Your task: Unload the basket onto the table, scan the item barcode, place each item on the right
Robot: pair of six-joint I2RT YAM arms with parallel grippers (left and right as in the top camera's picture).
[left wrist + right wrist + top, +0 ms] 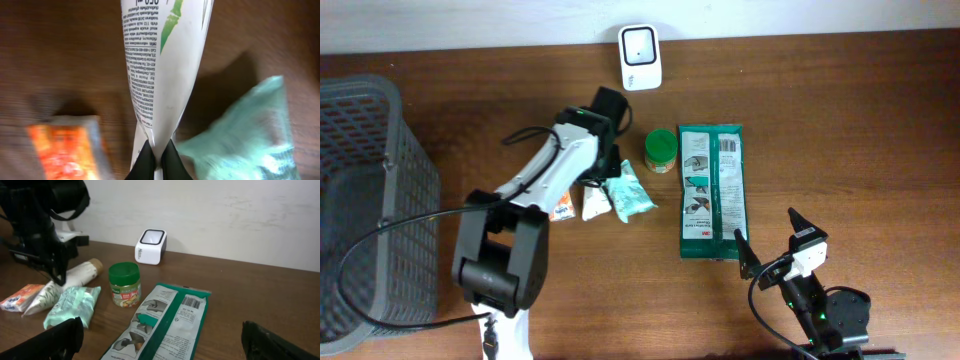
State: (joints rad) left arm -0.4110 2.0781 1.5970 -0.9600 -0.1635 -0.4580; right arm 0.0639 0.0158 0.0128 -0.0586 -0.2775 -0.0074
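In the overhead view the left arm [545, 190] reaches across the brown worktop [870, 120]. The left fingers [601, 180] are down on a white tube [592, 203], which lies in a small cluster between an orange sachet [563, 208] and a teal pouch [630, 194]. The white scanner [640, 56] stands at the far edge of the worktop, well apart from the tube. A green-lidded jar [661, 150] sits just beside a long green package [712, 192], whose barcode faces up. A grey basket [360, 200] fills the left side. The right fingers [744, 257] are spread wide near the package's near end and hold nothing. In the left wrist view the left fingers [146, 161] are pinched tight on the middle of the white tube [165, 60], with its small black print facing the camera. The orange sachet [67, 147] is blurred on one side and the teal pouch [250, 135] on the other. Whether the tube is off the wood I cannot tell. In the right wrist view the right fingers [52, 340] stand at the lower corners, fully parted and empty, with the green package [165, 325] lying between them. Beyond it are the jar [124, 284], the scanner [150, 246] near the wall, and the tube [75, 275] under the dark left arm [45, 225], beside the pouch [72, 305] and sachet [20, 296].
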